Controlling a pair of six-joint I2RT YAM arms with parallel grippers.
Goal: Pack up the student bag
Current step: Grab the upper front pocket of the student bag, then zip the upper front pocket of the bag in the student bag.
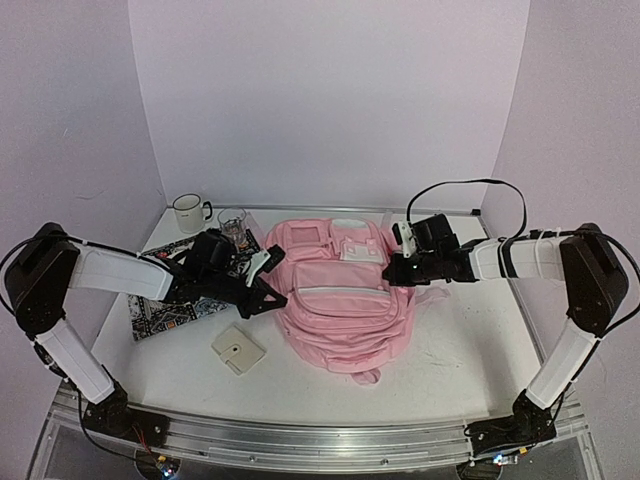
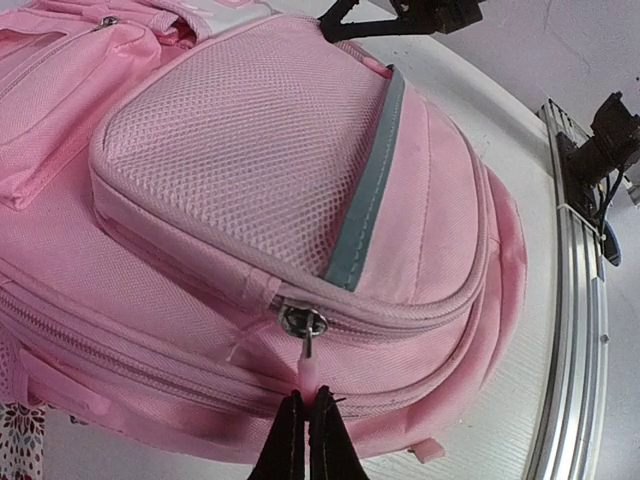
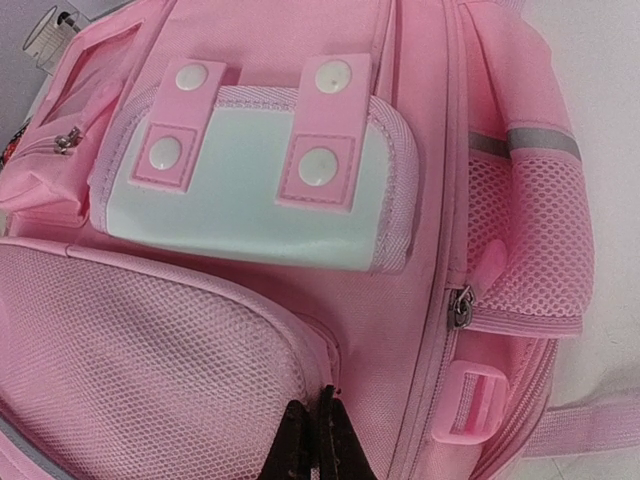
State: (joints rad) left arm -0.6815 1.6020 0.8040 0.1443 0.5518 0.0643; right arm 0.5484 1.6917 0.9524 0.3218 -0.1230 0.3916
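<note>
On the near left of the table lies a small beige wallet (image 1: 237,350), just beside the student bag (image 1: 340,300) at the centre. The left gripper (image 2: 310,398) is clamped on a pink zip pull (image 2: 311,370). The right gripper (image 3: 312,402), fingers together, presses the bag's front, and any pinch is hidden. The left arm partly covers a patterned book (image 1: 165,312). A mug (image 1: 188,212) and a glass (image 1: 233,225) stand at the far left.

You've got a black-and-white patterned book (image 1: 160,305) lying flat on the white table (image 1: 450,350). Beyond its far edge stand a white mug (image 1: 187,212) and a clear glass (image 1: 233,225). A cream snap wallet (image 1: 238,350) lies off its near right corner.
</note>
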